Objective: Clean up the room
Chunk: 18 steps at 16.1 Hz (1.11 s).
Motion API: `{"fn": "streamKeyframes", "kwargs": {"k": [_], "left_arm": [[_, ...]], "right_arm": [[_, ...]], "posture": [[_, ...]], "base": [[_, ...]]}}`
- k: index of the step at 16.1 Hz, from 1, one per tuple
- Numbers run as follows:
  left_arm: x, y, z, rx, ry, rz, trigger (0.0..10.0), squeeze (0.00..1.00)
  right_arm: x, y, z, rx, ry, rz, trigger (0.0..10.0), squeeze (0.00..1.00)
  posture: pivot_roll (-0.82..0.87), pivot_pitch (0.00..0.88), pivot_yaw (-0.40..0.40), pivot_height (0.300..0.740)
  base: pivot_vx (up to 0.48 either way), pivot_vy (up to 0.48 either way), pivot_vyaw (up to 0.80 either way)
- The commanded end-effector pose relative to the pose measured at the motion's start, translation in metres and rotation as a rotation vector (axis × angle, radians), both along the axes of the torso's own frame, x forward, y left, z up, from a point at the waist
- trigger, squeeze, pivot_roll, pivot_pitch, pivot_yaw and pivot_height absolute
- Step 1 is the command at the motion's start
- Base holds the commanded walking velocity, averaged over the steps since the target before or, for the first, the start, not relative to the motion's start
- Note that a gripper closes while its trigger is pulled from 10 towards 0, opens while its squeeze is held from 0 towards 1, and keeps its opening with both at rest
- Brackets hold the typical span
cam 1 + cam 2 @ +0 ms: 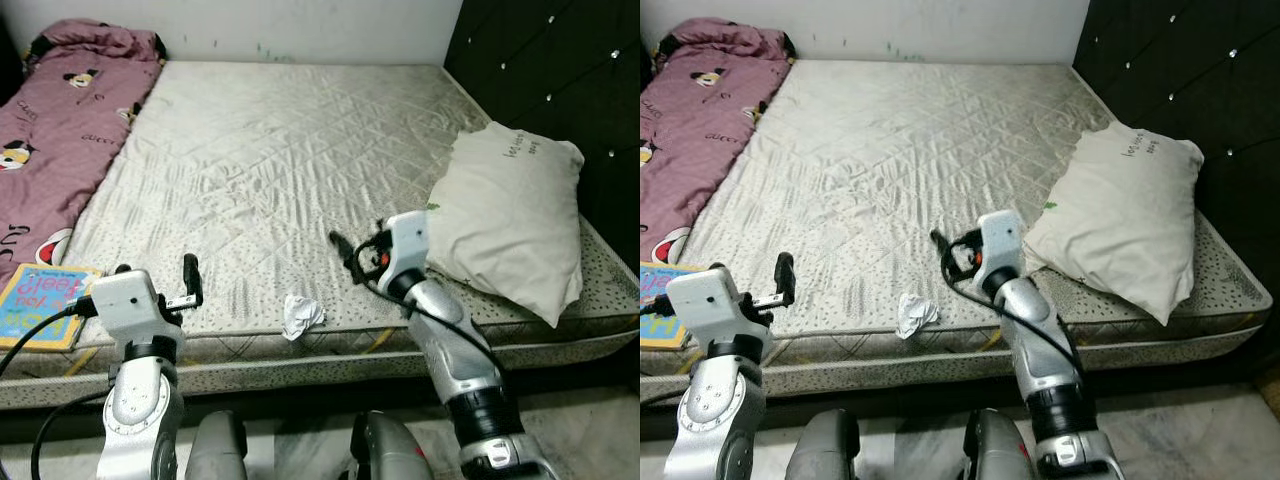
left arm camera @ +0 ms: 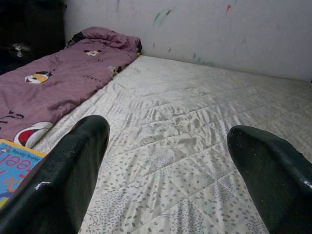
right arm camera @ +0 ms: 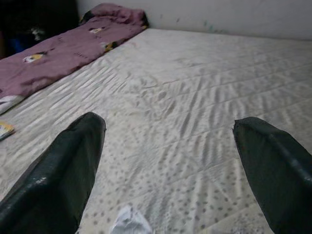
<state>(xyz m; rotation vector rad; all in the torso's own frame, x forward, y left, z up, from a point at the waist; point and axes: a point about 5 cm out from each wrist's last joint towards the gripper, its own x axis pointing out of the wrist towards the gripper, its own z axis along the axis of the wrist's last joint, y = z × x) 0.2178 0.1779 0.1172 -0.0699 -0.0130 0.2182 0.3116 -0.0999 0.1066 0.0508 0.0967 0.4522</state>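
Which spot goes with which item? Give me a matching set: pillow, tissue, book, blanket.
Items:
1. pillow
2. tissue
3. book
4. blanket

Places:
A. along the mattress's left side, up to the wall
B. near front edge, between the grippers
C. front left corner of the mattress
D. right side, by the dark headboard

Pairs: 1-D, 2-B, 3-C, 4-A

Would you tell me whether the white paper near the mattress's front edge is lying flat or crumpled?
Crumpled. The white paper sits bunched into an uneven wad with visible folds on the mattress, between the open left gripper and right gripper.
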Motion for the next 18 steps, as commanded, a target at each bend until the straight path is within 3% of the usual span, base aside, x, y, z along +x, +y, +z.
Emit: {"fn": "streamKeyframes", "kwargs": {"k": [1, 7, 13, 15, 18], "left_arm": [[-0.005, 0.001, 0.002, 0.009, 0.012, 0.024, 10.0, 0.00], [-0.013, 0.008, 0.007, 0.048, 0.027, 0.068, 10.0, 0.00], [-0.010, 0.008, 0.011, 0.030, 0.023, 0.079, 10.0, 0.00], [-0.011, 0.007, 0.012, 0.039, 0.020, 0.077, 10.0, 0.00], [-0.015, 0.008, 0.013, 0.037, 0.028, 0.105, 10.0, 0.00]], "right_arm": [[-0.001, 0.005, 0.003, -0.001, 0.001, 0.041, 10.0, 0.00], [0.004, 0.017, -0.002, -0.017, 0.034, 0.109, 10.0, 0.00], [0.010, 0.023, -0.001, -0.076, -0.002, 0.144, 10.0, 0.00], [0.011, 0.027, -0.002, -0.054, 0.003, 0.141, 10.0, 0.00], [0.010, 0.031, -0.004, -0.036, 0.018, 0.160, 10.0, 0.00]], "posture": [[0.04, 0.007, -0.069, 0.602], [0.08, 0.038, -0.066, 0.537], [0.08, 0.051, -0.061, 0.537], [0.08, 0.053, -0.064, 0.537], [0.10, 0.083, -0.083, 0.537]], "base": [[0.000, 0.000, 0.00], [0.000, 0.000, 0.00], [0.000, 0.000, 0.13], [0.000, 0.000, 0.80], [0.000, 0.000, 0.00]]}}
